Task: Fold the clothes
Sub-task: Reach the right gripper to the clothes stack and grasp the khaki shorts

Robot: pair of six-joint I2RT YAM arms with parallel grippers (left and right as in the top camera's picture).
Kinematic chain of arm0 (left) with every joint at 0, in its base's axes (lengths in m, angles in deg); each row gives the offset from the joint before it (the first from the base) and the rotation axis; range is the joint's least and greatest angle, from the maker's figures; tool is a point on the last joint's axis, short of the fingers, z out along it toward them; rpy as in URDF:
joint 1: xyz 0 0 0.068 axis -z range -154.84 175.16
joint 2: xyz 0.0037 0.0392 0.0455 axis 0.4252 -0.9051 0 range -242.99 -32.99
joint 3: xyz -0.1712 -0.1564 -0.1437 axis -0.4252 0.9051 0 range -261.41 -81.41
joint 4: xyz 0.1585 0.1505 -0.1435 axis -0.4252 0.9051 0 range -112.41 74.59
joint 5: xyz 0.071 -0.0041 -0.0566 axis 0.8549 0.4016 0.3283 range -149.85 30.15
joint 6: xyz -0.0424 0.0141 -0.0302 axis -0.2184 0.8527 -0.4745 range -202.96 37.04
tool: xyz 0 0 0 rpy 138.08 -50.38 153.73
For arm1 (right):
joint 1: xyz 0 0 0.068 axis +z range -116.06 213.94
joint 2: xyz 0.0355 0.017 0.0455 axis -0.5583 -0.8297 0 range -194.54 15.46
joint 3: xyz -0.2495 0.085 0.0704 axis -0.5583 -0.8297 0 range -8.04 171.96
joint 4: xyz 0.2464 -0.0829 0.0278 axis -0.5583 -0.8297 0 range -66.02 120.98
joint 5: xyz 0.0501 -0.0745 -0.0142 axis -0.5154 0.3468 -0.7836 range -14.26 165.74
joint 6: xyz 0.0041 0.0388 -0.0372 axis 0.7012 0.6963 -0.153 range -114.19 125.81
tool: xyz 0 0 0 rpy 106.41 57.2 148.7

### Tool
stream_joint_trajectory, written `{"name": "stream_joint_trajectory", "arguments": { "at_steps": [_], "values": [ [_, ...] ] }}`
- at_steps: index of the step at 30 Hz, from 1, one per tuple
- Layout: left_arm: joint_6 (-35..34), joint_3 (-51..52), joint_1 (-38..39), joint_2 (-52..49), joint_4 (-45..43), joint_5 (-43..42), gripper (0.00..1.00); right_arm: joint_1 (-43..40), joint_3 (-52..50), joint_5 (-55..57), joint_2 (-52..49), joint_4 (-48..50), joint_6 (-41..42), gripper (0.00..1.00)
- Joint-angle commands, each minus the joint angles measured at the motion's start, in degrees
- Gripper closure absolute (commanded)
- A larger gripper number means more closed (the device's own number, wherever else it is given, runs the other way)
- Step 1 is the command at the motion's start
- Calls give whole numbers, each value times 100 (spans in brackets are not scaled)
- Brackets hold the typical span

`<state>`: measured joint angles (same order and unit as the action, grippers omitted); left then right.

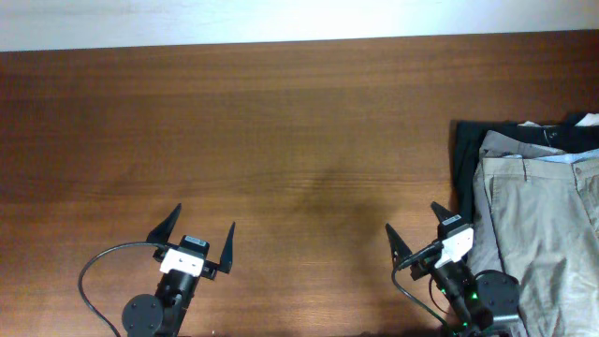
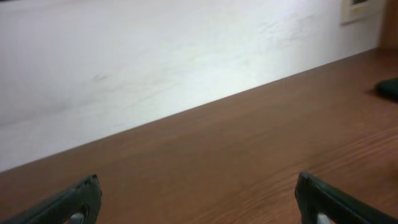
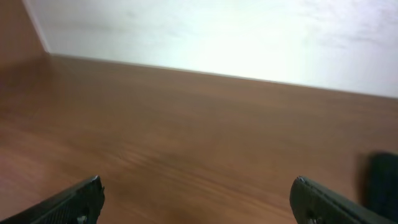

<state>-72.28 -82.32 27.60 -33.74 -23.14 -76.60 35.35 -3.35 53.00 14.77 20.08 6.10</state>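
The clothes lie in a pile at the table's right edge in the overhead view: pale khaki shorts (image 1: 543,220) with a light-blue waistband lining on top, a black garment (image 1: 465,159) under them. A dark edge of the pile shows in the left wrist view (image 2: 388,88) and the right wrist view (image 3: 382,183). My left gripper (image 1: 202,228) is open and empty near the front edge, far left of the clothes; its fingertips frame bare wood (image 2: 198,190). My right gripper (image 1: 412,218) is open and empty just left of the pile; its fingertips frame bare wood (image 3: 198,190).
The brown wooden table (image 1: 281,140) runs to a white wall (image 1: 281,19) at the back. Black cables loop by both arm bases at the front edge (image 1: 94,271). The pile runs off the right frame edge.
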Motion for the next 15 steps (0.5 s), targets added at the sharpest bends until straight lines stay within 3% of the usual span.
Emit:
{"name": "stream_joint_trajectory", "arguments": {
  "at_steps": [1, 5, 8, 12, 15],
  "values": [
    [-81, -693, -20, -81, 238, -393, 1, -31, 337, -684, 33, 168, 807, 1],
    [-127, -1976, -22, -981, 1488, 31, 1, -31, 1110, -361, -295, -98, 817, 1],
    [-339, -3195, -20, -2439, 2100, 197, 1, -31, 2035, -188, -1370, -942, 815, 1],
    [-382, -5209, -20, -5128, 3414, 33, 1, -31, 3956, -48, -3783, -2424, 682, 1],
    [-378, -6520, -22, -6524, 4520, -42, 1, -33, 5591, 402, -5560, -3491, 588, 1]
  ]
}}
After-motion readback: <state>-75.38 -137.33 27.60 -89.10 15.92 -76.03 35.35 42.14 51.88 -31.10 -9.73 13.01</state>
